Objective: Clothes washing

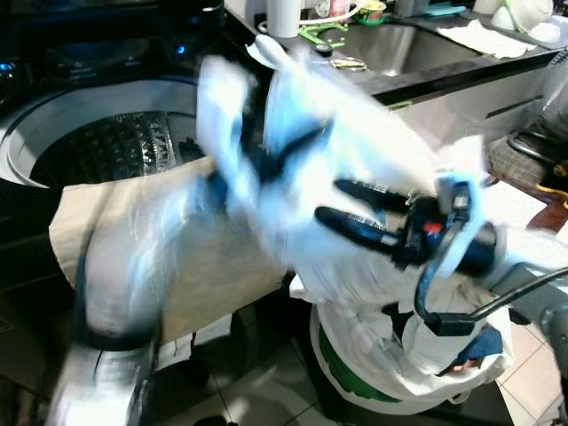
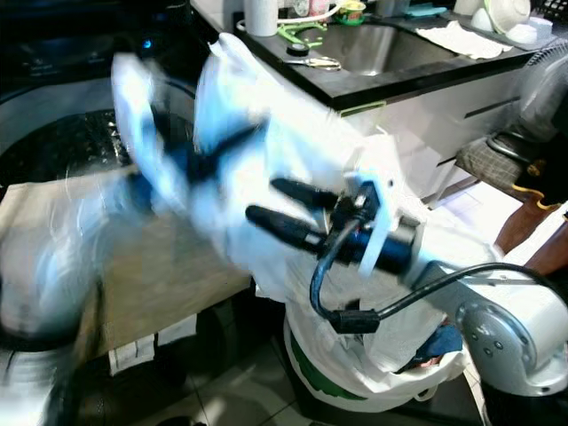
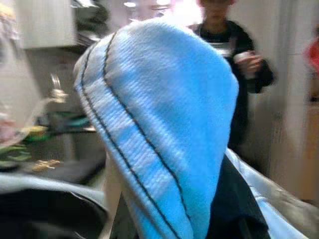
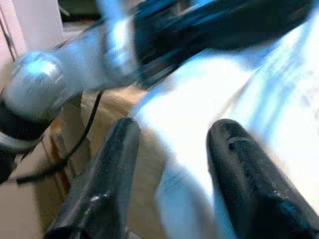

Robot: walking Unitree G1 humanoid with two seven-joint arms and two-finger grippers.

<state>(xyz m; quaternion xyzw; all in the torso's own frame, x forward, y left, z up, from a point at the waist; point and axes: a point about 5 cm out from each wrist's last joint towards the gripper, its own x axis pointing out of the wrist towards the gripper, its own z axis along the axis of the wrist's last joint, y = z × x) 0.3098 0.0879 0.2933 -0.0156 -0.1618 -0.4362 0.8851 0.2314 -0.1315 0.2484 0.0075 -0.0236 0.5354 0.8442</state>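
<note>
Hanging limp and light mid-frame, a soft blue-white garment (image 1: 293,151) is pinched by the blurred left gripper (image 1: 232,173); right gripper (image 1: 342,202), fingers spread empty, could grab any fold.

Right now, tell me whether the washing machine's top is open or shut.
Open: the dark perforated drum shows inside the grey washing machine rim, no lid over it.
</note>
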